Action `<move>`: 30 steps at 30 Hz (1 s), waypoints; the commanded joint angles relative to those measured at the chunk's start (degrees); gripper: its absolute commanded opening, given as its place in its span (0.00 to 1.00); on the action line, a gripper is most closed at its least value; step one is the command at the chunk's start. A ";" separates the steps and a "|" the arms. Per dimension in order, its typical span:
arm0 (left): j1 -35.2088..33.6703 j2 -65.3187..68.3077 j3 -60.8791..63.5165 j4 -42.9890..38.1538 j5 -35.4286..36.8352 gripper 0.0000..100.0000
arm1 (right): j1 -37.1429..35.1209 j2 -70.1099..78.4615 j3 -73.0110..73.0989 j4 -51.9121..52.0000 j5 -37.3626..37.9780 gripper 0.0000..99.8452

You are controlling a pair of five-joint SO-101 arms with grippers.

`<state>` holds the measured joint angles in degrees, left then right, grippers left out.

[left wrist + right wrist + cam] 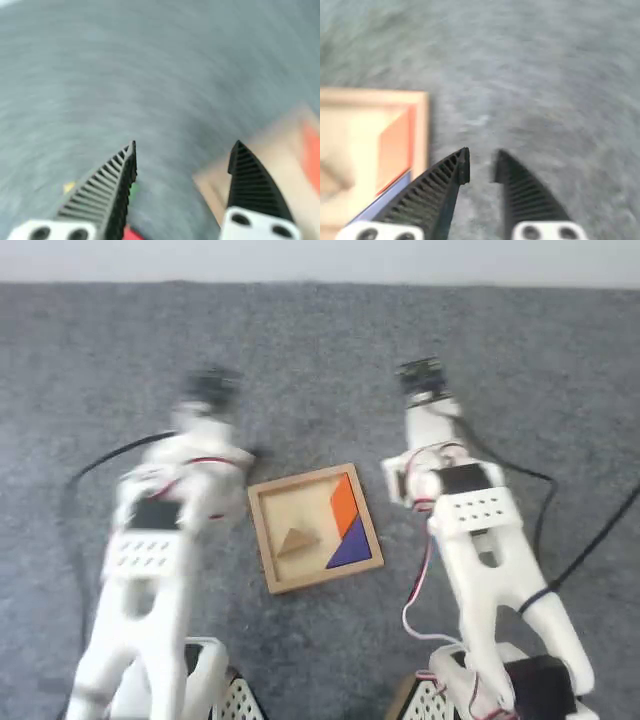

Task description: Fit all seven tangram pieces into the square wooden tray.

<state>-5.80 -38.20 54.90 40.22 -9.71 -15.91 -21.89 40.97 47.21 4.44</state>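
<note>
The square wooden tray (262, 502) lies on the carpet between the two arms. In it are an orange piece (344, 505), a purple triangle (350, 546) and a wood-coloured triangle (297, 543). My left gripper (185, 145) is open over bare carpet, with a corner of the tray (272, 145) and the orange piece (312, 150) off to one side. Small yellow (68, 187), green (134, 189) and red (131, 234) bits show under its fingers. My right gripper (481, 152) is narrowly open with nothing in it, just beside the tray (422, 125) edge, near the orange piece (395, 142).
Grey carpet (320, 360) covers the whole table. The left arm (150, 530) stands left of the tray and the right arm (470, 520) right of it. Black cables (100, 460) trail from both arms.
</note>
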 commanded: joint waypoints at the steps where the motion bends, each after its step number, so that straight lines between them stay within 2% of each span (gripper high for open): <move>1: -13.45 -14.07 5.14 -9.49 18.20 0.29 | -9.27 -2.68 0.88 -1.27 7.21 0.03; 4: -17.41 -16.18 6.02 -9.85 22.07 0.29 | -15.52 -0.48 3.52 -5.49 9.23 0.04; 7: -20.22 -16.18 6.20 -9.58 22.77 0.29 | -20.79 3.91 5.10 -11.56 9.32 0.04; 10: -21.80 -16.18 6.29 -4.57 22.24 0.29 | -23.78 8.92 2.29 -13.58 9.23 0.04; 13: -22.51 -16.18 8.48 -0.53 16.00 0.29 | -24.66 14.99 -2.37 -13.49 9.05 0.04; 16: -22.51 -16.70 14.81 -2.55 10.11 0.26 | -24.84 21.32 -5.98 -13.41 9.05 0.04; 20: -22.42 -16.79 20.18 -6.33 4.31 0.17 | -26.24 25.45 -9.23 -9.10 9.32 0.04; 26: -22.59 -16.79 20.53 -6.42 4.22 0.05 | -28.09 25.45 -11.16 -1.71 9.49 0.01; 30: -22.68 -16.79 20.53 -6.51 4.04 0.04 | -28.18 25.45 -11.16 2.59 12.75 0.01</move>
<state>-28.22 -53.41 75.82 35.30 -4.70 -43.60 4.13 32.97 45.63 13.14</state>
